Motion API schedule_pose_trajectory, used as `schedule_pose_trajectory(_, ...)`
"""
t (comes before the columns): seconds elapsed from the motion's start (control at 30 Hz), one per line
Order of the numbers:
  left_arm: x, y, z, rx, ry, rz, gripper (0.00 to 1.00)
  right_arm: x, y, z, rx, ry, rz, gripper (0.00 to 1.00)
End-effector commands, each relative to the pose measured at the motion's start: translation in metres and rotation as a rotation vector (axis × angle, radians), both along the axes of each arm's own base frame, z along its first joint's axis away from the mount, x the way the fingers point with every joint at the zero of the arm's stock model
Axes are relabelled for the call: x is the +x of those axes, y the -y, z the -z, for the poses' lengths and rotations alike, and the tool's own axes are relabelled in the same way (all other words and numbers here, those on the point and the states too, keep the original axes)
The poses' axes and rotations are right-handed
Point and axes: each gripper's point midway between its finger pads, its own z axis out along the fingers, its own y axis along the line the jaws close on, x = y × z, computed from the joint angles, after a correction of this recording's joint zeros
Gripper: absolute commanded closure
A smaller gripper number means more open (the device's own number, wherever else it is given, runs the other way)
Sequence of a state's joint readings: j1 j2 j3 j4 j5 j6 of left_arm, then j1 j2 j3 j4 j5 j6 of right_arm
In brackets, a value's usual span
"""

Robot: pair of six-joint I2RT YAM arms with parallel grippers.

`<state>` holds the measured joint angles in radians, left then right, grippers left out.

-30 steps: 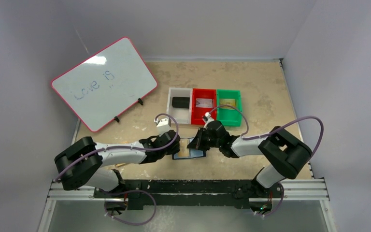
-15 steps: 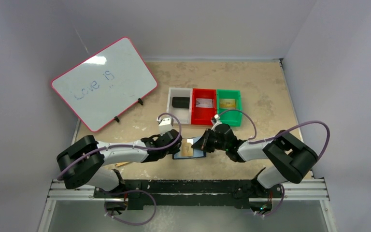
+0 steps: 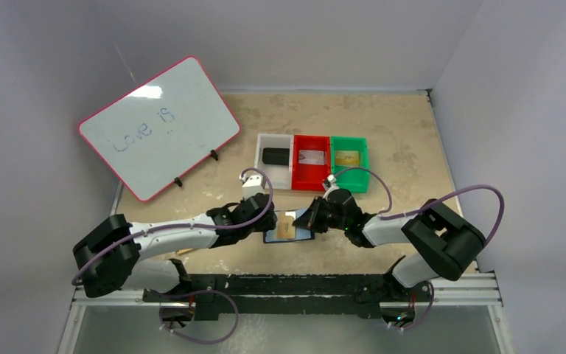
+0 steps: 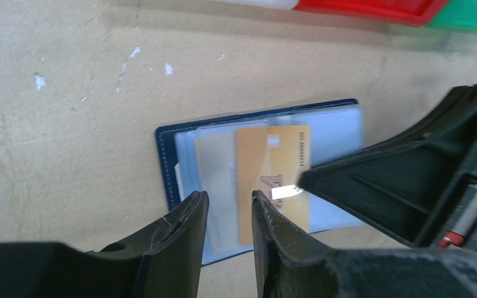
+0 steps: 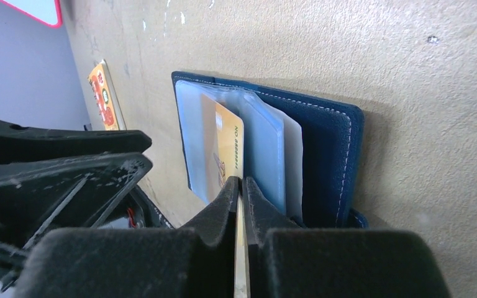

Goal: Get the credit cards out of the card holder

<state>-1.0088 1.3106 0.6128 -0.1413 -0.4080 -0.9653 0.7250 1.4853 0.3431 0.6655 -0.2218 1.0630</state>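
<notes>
The right end effector [image 5: 239, 181] is pressing its fingers together on the edge of a gold credit card [image 4: 267, 158], pinching it at the side nearest to itself. The card is lying partly in the pockets of the card holder [image 5: 326, 149]. The holder is lying open and flat on the bench [image 4: 68, 124] directly ahead of those fingertips, with its navy cover facing down and its light blue pocket panels facing up. The left end effector [image 4: 228, 197] is facing in from the opposite side with its fingers spread only narrowly and nothing between them. Its tips are sitting over the card holder's edge just beside the gold card; whether they are touching the panel cannot be told. Behind the left end effector, under its arm, an orange pad [image 5: 102, 93] is lying on the bench. Beyond both end effectors, a white bin [image 3: 259, 158], a red bin [image 3: 295, 162] and a green bin [image 3: 365, 166] are standing side by side. Well off to the left of them, a pink-edged whiteboard [image 3: 158, 125] is leaning.
</notes>
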Motion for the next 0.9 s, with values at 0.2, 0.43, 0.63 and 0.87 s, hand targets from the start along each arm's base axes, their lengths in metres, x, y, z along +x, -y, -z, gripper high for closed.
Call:
schedule_pose_trajectory(0.2, 0.002, 0.033, -0.002, -0.118, -0.015, 0.054, 0.74, 0.009, 0.001, -0.001, 0.002, 0.001, 0.047, 0.9)
schedule_pose_trajectory(0.43, -0.014, 0.033, 0.027, -0.101, -0.095, 0.096, 0.78, 0.008, -0.001, -0.003, 0.02, 0.0, 0.037, 0.8)
schedule_pose_trajectory(0.63, -0.017, 0.021, 0.041, -0.017, -0.117, 0.1, 0.86, 0.008, -0.008, -0.011, 0.084, 0.005, 0.027, 0.75)
schedule_pose_trajectory(0.87, -0.019, 0.017, 0.046, 0.002, -0.129, 0.094, 0.9, 0.008, -0.01, -0.016, 0.14, 0.006, 0.044, 0.82)
